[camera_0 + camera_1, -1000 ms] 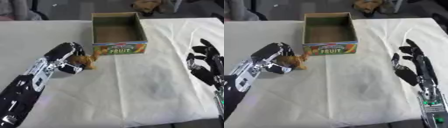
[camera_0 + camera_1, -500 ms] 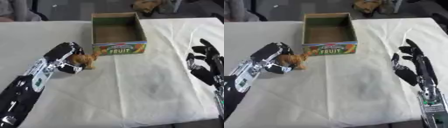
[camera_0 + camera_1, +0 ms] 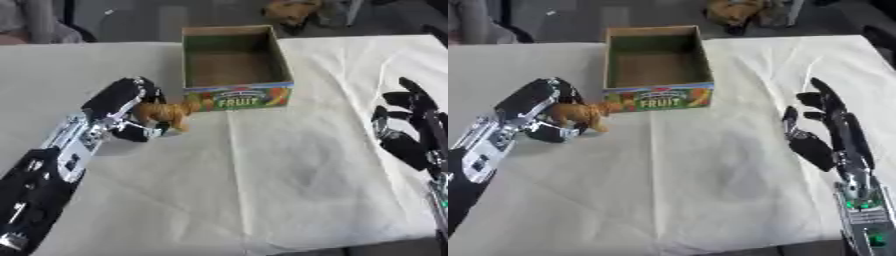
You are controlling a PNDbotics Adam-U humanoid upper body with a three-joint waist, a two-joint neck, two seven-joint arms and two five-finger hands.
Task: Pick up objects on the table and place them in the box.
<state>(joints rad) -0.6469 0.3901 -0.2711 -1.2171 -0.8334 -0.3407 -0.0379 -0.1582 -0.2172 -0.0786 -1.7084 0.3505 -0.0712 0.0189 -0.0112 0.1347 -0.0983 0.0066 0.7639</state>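
**Toy animal held beside the fruit box**

A small orange-brown toy animal (image 3: 166, 113) sat in the grasp of the left robot hand (image 3: 122, 107), just in front of the box's left front corner. Its head pointed toward the box and lay close against the printed front wall; whether it touched the wall could not be told. The left robot hand's fingers (image 3: 535, 100) curled over the toy's back from above while the thumb closed in from below, so the hand was clenched around the toy's rear half. Whether the toy's feet rested on the cloth or hung just above it could not be told.

The box (image 3: 234, 96) was an open cardboard carton with a colourful front panel reading "FRUIT", standing near the far middle of the tabletop (image 3: 262, 175), which was covered with a pale, creased cloth. Its brown interior floor was visible.

The right robot hand (image 3: 824, 130) hovered well apart at the right edge, fingers loosely curved and spread, pointing away from the robot, grasping nothing.
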